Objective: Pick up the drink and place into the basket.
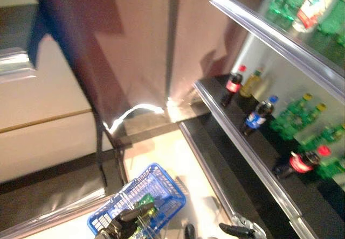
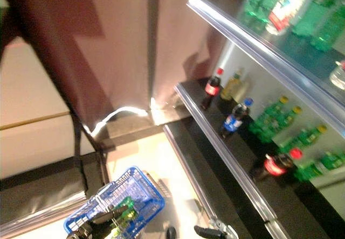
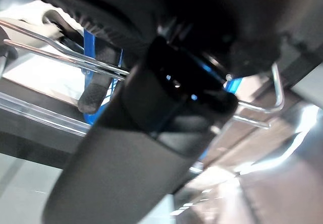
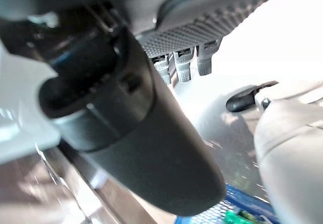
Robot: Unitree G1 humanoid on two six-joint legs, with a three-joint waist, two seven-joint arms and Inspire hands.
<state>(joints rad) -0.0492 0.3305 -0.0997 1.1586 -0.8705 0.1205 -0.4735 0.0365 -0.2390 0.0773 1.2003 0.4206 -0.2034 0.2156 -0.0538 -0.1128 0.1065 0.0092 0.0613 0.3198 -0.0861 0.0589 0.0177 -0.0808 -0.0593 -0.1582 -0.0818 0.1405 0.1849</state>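
With a green-labelled drink already lying in the blue plastic mesh basket, whose wire handle the left hand grips with curled fingers, keep that basket level while the right hand, low by the black shelf with fingers relaxed and empty, reaches for another bottle.

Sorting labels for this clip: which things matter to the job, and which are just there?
Job: blue basket, held by the left hand; green drink in it; right hand; shelf bottles.
Just there: shelf rail, cabinet.
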